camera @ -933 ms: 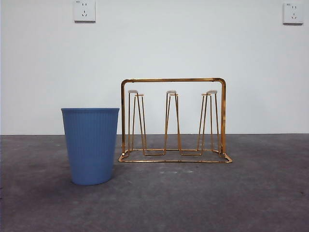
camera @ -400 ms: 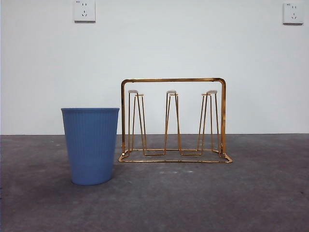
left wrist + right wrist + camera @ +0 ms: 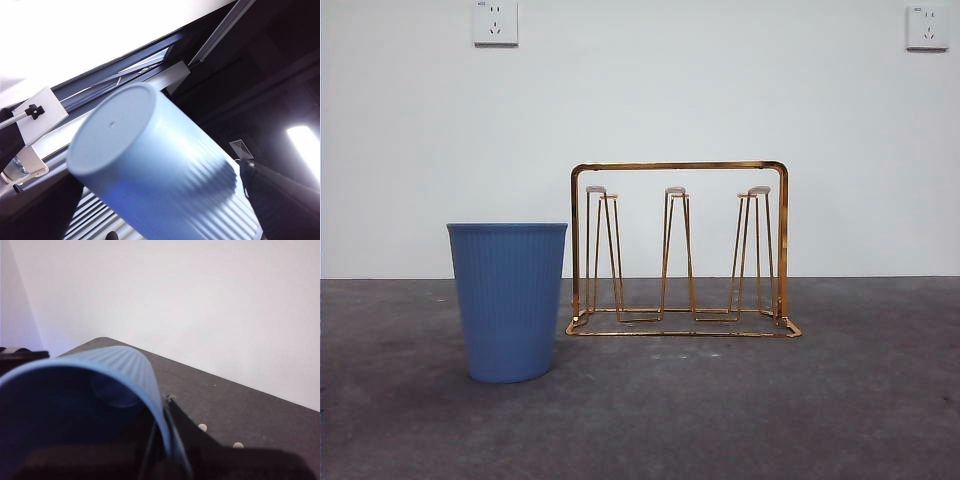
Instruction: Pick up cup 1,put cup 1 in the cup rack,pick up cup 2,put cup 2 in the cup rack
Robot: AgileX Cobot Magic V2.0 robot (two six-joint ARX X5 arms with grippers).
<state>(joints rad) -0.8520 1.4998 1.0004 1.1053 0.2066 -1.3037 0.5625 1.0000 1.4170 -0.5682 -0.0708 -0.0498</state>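
A blue ribbed cup (image 3: 508,300) stands upright on the dark table, left of the gold wire cup rack (image 3: 680,250) and just in front of its left end. No arm shows in the front view. In the left wrist view a second blue cup (image 3: 150,170) fills the picture with its flat bottom towards the camera, against a ceiling. My left gripper (image 3: 170,225) is open around it, its jaws mostly hidden. In the right wrist view, my right gripper (image 3: 125,450) is shut on the same blue cup (image 3: 100,385), whose open mouth faces the camera. A black jaw lies along its rim.
The rack's upright prongs (image 3: 675,250) carry nothing. A white wall with two sockets (image 3: 495,22) stands behind the table. The right wrist view shows the dark table top (image 3: 240,410) and the wall beyond the held cup.
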